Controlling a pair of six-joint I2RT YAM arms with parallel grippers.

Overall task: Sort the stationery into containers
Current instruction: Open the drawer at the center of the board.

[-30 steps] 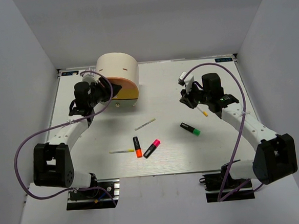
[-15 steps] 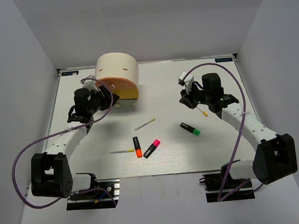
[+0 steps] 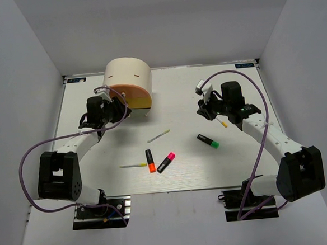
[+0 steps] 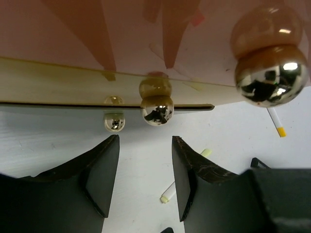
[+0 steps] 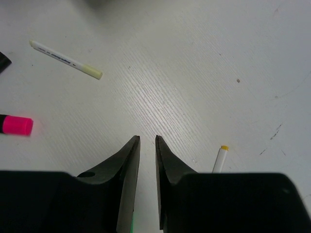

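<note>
In the top view, the cream cabinet [image 3: 127, 73] is seen at the far left part of the table [image 3: 239, 162]. The orange drawer [image 3: 139, 94] is set above the yellow drawer [image 3: 141, 105] on its near face. The left gripper [image 3: 118, 110] is held just in front of these drawers. The right gripper [image 3: 206, 109] is placed over the far right part, and an orange-tipped pen [image 3: 223, 122] lies just beside it. In the middle are found a pale pen [image 3: 159, 135], the orange-capped highlighter [image 3: 150, 160], the pink-capped highlighter [image 3: 166, 162] close to it, and a yellow pen [image 3: 133, 165]. The green-capped highlighter [image 3: 208, 141] is further right.

In the left wrist view, the left fingers [image 4: 99, 179] are seen apart, with nothing between them. Three shiny round knobs are shown on the drawer fronts. The middle knob [image 4: 156, 108] stands just ahead of the gap and is not touched. The pale pen is seen on the table beyond.

In the right wrist view, the right fingers [image 5: 127, 165] are brought almost together. Only a thin gap is left, and nothing is gripped in it. The orange-tipped pen lies on the table beside them, not held.
</note>
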